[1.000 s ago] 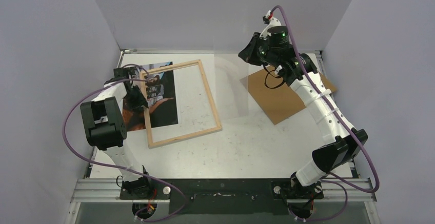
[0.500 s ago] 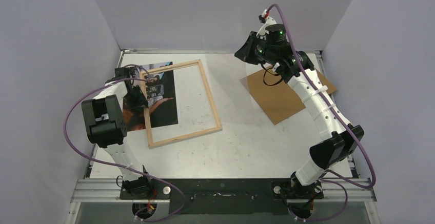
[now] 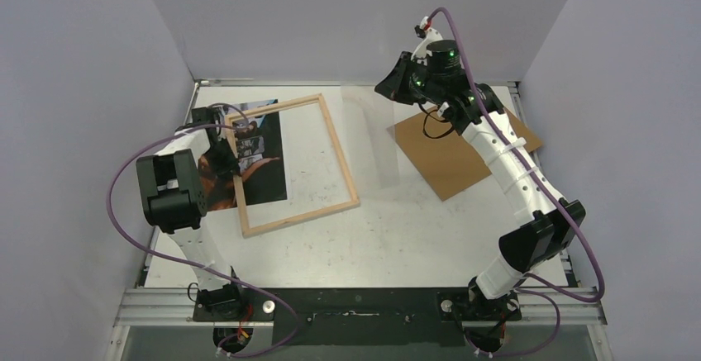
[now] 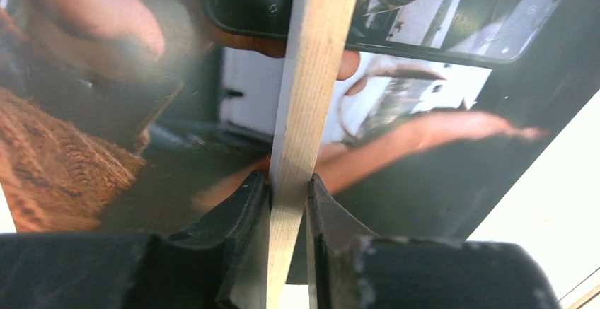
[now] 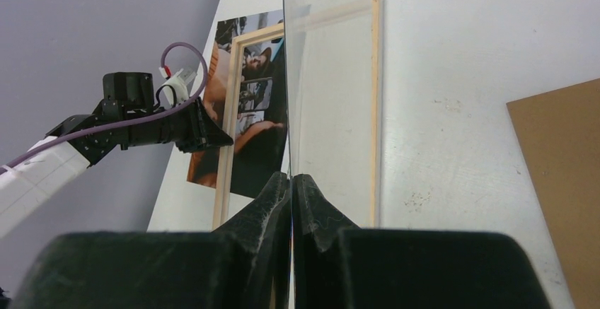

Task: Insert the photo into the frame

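On the left half of the desk [image 3: 397, 229] we see the frame [image 3: 302, 216] lying with its light wood side up, turned a little askew to the desk edges. The left jaws are clenched on the frame's left rail. In the left wrist view one black finger [image 4: 247, 203] presses each side of the thin wooden strip. The photo [image 3: 266, 171] lies picture side up on the desk beneath this same rail, so one part of it shows inside the frame opening and the other part sticks out to the left of the frame. We cannot tell whether the rail is touching the print or is raised slightly above it. The right jaws are clenched on the edge of a clear pane [image 5: 329, 76] and hold it upright in the air above the far middle of the desk, near the right rail of the frame. A brown backing board [image 3: 450, 159] lies flat on the right side of the desk, well apart from the frame.
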You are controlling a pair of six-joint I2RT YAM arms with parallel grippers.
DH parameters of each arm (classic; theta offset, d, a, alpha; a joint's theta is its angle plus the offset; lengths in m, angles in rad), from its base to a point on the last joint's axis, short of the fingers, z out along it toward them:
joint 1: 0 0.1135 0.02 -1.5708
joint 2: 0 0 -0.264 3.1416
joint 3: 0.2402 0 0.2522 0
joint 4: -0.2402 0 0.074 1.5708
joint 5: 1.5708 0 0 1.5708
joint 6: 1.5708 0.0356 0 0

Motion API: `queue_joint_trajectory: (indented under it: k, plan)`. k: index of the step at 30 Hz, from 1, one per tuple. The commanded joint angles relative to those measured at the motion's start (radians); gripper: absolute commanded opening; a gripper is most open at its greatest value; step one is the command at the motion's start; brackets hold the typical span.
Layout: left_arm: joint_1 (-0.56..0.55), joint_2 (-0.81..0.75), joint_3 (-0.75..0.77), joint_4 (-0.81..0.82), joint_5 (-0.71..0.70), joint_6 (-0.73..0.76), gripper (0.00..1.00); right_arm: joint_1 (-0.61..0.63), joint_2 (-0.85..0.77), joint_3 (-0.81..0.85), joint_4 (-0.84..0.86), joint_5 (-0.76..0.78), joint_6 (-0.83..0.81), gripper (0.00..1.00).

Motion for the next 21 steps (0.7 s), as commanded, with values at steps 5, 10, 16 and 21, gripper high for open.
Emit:
queue_joint_trajectory:
  k: [5,10,16,21]
  plan:
    - [-0.024,-0.029,0.1,-0.019,0.105,0.059,0.0,0.007,-0.045,-0.007,0.099,-0.055,0.028,0.0]
    - [-0.052,-0.058,0.137,-0.035,0.196,0.099,0.0,0.006,-0.049,-0.01,0.113,-0.066,0.039,0.0]
    - [-0.135,-0.071,0.13,-0.015,0.255,0.178,0.0,0.005,-0.059,-0.027,0.163,-0.106,0.069,0.0]
    - [-0.157,-0.037,0.123,0.026,0.334,0.15,0.0,-0.009,-0.044,-0.104,0.249,-0.201,0.198,0.0]
